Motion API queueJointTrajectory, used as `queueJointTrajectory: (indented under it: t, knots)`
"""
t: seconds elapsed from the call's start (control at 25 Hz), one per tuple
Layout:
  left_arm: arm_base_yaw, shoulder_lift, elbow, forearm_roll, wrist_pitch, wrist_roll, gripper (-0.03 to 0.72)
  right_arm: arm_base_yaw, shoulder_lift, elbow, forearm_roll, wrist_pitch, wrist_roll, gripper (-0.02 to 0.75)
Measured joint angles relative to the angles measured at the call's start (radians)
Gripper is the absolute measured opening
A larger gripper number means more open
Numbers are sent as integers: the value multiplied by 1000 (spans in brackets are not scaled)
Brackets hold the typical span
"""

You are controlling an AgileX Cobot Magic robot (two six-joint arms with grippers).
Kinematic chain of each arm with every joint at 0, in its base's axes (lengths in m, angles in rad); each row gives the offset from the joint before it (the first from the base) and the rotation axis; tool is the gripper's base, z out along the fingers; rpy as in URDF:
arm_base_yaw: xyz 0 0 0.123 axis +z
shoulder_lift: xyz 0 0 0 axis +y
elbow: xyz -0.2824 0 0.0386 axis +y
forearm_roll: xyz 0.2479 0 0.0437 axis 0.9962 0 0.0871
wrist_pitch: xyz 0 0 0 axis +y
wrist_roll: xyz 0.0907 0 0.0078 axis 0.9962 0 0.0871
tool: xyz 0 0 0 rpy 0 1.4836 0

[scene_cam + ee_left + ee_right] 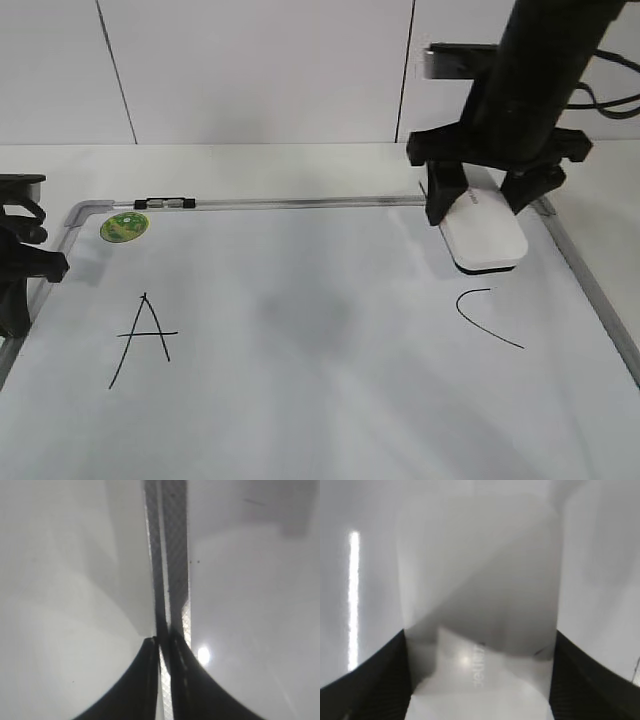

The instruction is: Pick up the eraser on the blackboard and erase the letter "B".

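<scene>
The white eraser (485,238) sits between the fingers of my right gripper (482,200), at the far right part of the blackboard (300,202), its dark base close to the surface. In the right wrist view the eraser (470,675) fills the gap between the black fingers (480,702). No letter "B" shows; a faint grey smear (300,310) lies mid-board between a black "A" (143,338) and a curved "C" (485,315). My left gripper (20,270) is shut and empty at the board's left frame (175,555), its fingers (161,645) over the rail.
A round green sticker (124,226) is at the board's far left corner. A small black clip (165,203) sits on the far frame rail. A white wall stands behind the table.
</scene>
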Motion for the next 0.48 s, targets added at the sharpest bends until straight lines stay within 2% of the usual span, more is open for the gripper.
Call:
queueJointTrajectory:
  t: [0.2,0.48]
  knots:
    - [2,0,0,0,0,0,27,-67,-58,81,-25,1,0,545]
    - [2,0,0,0,0,0,29,-162,-106,233,-47,-74,-43,545]
